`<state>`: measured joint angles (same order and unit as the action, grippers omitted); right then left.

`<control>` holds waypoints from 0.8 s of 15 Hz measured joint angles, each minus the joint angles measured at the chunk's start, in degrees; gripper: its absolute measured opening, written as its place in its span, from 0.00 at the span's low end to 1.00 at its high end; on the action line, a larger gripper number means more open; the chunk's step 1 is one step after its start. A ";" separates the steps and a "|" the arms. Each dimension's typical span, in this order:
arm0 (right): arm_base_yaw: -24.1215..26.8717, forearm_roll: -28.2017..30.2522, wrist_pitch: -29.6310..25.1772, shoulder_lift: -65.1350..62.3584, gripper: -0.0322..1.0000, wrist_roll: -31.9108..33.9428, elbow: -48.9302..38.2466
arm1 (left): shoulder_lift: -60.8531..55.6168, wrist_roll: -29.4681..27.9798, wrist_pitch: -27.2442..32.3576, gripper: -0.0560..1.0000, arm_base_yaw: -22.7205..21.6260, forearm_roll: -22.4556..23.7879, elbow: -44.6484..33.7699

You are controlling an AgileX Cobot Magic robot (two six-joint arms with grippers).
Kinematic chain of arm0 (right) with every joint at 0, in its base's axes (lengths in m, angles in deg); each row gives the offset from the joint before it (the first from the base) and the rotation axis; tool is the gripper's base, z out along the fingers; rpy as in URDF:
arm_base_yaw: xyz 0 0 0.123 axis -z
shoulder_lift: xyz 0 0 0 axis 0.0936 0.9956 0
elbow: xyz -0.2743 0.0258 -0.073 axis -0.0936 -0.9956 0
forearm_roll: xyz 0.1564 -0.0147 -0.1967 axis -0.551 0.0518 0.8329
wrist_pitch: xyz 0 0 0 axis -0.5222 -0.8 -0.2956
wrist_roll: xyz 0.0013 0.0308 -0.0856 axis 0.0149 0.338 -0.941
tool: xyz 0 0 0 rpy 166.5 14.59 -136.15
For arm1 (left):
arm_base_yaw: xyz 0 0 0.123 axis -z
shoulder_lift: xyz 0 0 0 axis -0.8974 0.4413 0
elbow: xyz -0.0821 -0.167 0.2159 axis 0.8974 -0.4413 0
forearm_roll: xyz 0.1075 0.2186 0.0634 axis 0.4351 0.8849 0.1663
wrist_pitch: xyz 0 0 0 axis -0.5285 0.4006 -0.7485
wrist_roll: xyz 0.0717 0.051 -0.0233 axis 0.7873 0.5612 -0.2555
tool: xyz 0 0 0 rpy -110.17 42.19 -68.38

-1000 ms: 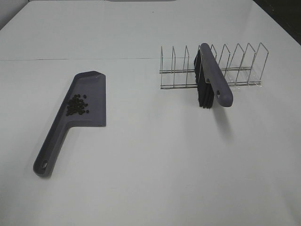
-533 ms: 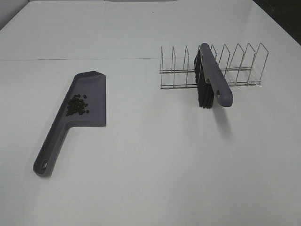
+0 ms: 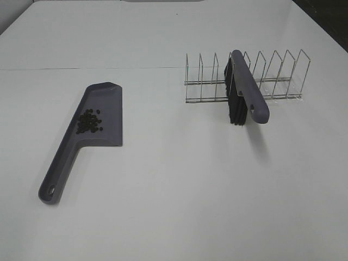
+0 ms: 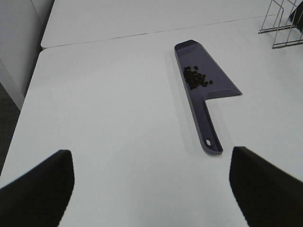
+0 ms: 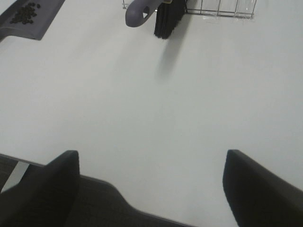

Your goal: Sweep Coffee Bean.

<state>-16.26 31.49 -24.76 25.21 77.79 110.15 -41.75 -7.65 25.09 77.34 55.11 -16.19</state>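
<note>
You see the coffee beans [image 3: 89,120] already piled on the dustpan [image 3: 103,109], brush [image 3: 243,93] racked; left gripper [image 4: 151,189] and right gripper [image 5: 150,189] spread wide, empty.

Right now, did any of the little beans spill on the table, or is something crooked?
No spill shows: the coffee beans all sit in a cluster on the dustpan. The one crooked thing is the brush, which leans tilted in the wire rack with its handle sticking out the front.
</note>
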 joint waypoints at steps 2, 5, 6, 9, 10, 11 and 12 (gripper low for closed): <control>0.00 0.00 0.11 -2.69 0.78 -0.06 0.00 | 0.00 0.40 -0.11 0.83 0.00 0.00 0.00; 0.00 0.00 0.17 -2.81 0.78 -1.09 0.00 | -0.11 1.03 -0.11 0.83 0.00 -0.23 -0.11; 0.00 0.00 0.17 -2.81 0.78 -1.15 0.00 | -0.11 1.09 -0.11 0.83 0.00 -0.23 -0.11; 0.00 0.00 0.17 -2.81 0.78 -1.20 0.00 | -0.11 1.26 -0.11 0.83 0.00 -0.29 -0.11; 0.00 0.00 0.17 -2.81 0.78 -1.20 0.00 | -0.11 1.26 -0.11 0.82 0.00 -0.29 -0.11; 0.00 0.00 0.17 -2.81 0.78 -1.20 0.00 | -0.11 1.26 -0.11 0.82 0.00 -0.34 -0.11; 0.00 0.00 0.17 -2.81 0.78 -1.20 0.00 | -0.11 1.26 -0.11 0.82 0.00 -0.34 -0.11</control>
<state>-16.26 31.49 -24.58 22.40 76.59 110.15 -41.86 -6.39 24.98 77.34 54.77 -16.30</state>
